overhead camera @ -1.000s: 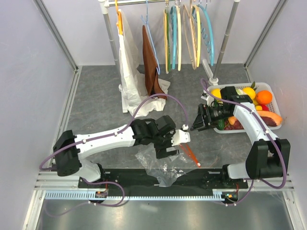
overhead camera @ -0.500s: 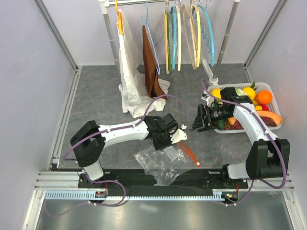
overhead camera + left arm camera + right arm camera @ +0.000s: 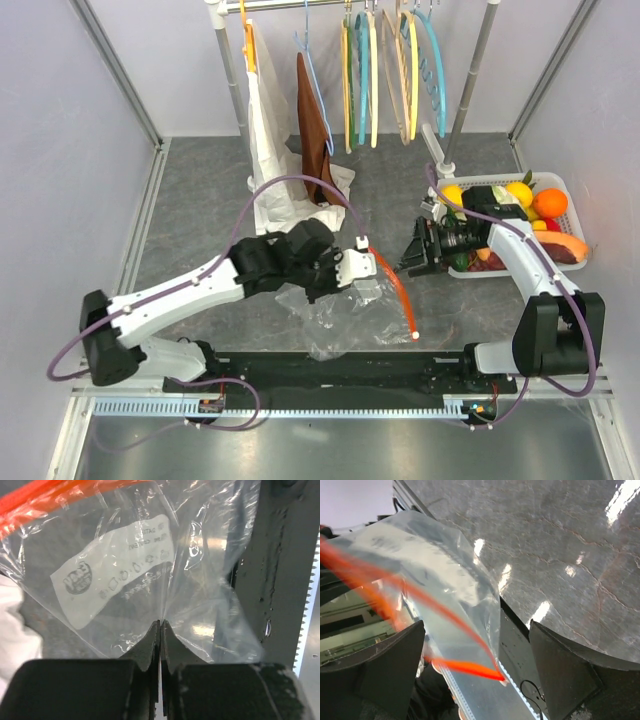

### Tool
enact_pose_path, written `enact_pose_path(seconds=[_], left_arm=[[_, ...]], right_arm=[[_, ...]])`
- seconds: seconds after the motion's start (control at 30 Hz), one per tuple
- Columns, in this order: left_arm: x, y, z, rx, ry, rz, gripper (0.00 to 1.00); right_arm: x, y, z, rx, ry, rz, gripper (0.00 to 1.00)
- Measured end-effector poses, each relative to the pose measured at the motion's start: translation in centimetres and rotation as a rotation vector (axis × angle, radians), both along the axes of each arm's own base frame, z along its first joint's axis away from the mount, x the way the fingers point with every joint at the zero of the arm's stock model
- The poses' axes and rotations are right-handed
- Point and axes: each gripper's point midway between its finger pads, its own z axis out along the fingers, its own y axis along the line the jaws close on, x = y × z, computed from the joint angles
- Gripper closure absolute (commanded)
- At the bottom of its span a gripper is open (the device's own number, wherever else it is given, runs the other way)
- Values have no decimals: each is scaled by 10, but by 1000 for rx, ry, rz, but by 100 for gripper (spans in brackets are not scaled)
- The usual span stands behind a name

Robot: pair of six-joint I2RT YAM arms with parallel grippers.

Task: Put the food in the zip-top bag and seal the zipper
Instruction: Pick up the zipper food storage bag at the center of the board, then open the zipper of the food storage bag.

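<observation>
Two arms are working, and we start on the left, where the left arm reaches across the grey tabletop (image 3: 200,215) toward the middle. The left claw (image 3: 160,629) is pinched tight, its fingers together on a fold of the clear bag (image 3: 340,322). On the wrist camera we see the thin plastic caught right between the tips, with a white printed label just above them. The bag hangs from the left claw above the tabletop near the front rail, between the two arms, and we see nothing inside it.

Behind it, at the back, a white garment (image 3: 268,165) and a brown garment (image 3: 314,135) hang from the rack, with coloured hangers (image 3: 390,80) to their right.

Moving to the centre, the orange-red zipper (image 3: 396,296) curves along the bag's right edge, from beside the left claw down toward the front rail. On the right wrist camera it shows as blurred orange lines meeting at the near corner, and we cannot tell whether the mouth is parted.

On to the right. The right claw (image 3: 412,256) hangs near the zipper without touching it, its fingers spread wide with nothing between them, facing the bag.

Far right, the white basket (image 3: 573,188) holds the food. We can see an orange (image 3: 551,203) and a yellow fruit (image 3: 519,192), while the right arm partly hides the other pieces. All of it sits in the basket, well apart from the bag.
</observation>
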Motion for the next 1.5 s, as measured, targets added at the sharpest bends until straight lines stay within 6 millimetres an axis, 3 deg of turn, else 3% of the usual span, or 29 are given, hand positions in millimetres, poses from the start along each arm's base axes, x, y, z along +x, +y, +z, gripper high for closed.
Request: enact_pose_path(seconds=[0.03, 0.13, 0.23, 0.4, 0.67, 0.87, 1.2, 1.5], left_arm=[[-2, 3, 13, -40, -26, -10, 98], [-7, 9, 25, -86, -62, -35, 98], [-10, 15, 17, -71, -67, -48, 98], [-12, 20, 4, -40, -63, -62, 98], [-12, 20, 5, -55, -80, -70, 98], [-13, 22, 6, -64, -87, -70, 98], [-13, 22, 8, -70, -91, -70, 98], [-12, 21, 8, -75, -94, -69, 98]], right_arm=[[1, 0, 1, 11, 0, -5, 7], [5, 1, 8, 70, 4, -13, 7], [6, 4, 13, 121, 16, -10, 10], [6, 8, 14, 173, 7, 23, 25], [-2, 3, -7, 149, 4, 89, 44], [-12, 3, -21, 165, 62, 143, 43], [-27, 13, -17, 192, 44, 224, 43], [-27, 24, -8, 211, 1, 281, 42]])
